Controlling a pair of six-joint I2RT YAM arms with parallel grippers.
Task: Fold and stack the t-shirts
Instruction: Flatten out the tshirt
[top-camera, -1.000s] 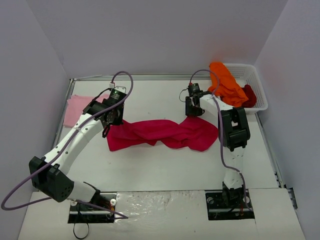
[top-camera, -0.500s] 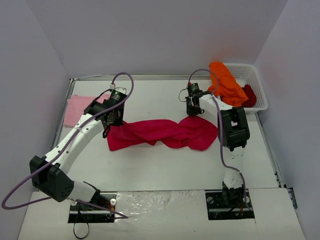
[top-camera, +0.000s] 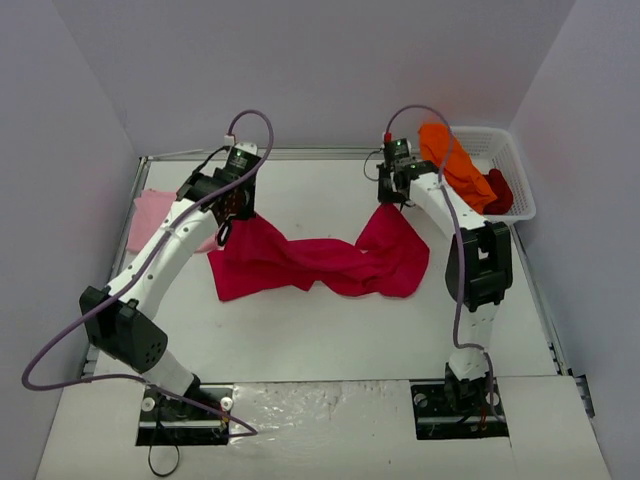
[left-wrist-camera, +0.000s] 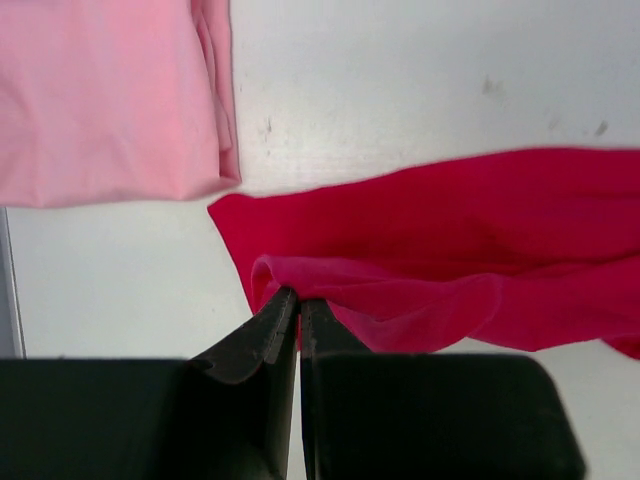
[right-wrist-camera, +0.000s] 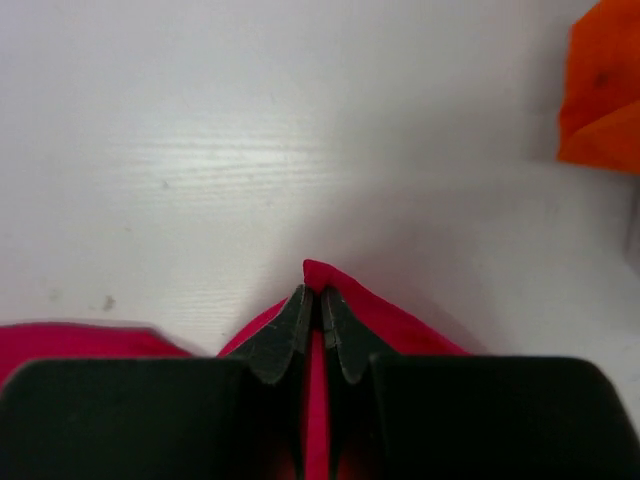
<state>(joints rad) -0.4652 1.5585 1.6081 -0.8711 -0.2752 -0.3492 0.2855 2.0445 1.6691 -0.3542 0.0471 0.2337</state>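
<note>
Centre of the top view: crimson-magenta t-shirt (top-camera: 315, 262), big and crumpled, stretched left to right across the white table (top-camera: 330, 335). It's twisted thru the middle, w/ both upper corners pulled up into peaks.

Left gripper (top-camera: 236, 207), upper left of centre, has its jaws pinched tight on the shirt's left corner. Its wrist cam shows a fold of crimson cloth squeezed btwn the black fingertips.

Right gripper (top-camera: 389, 197), upper right of centre, jaws likewise closed, nipping the right corner. A small red point of cloth pokes out past the tips in its wrist cam. Rest of the shirt lies on the table, sagging btwn the two grips.

Pale pink t-shirt (top-camera: 155, 215) is at far left, flat and folded, near the crimson one's left end w/ a strip of table btwn them.

Orange t-shirt (top-camera: 455, 170), upper right, is heaped over the left rim of the white mesh basket (top-camera: 520, 170). Dark red t-shirt (top-camera: 500, 190) is bunched inside the basket, right of the orange.

Count: 4 shirts, 1 per colour; 1 basket; 2 grippers.
</note>
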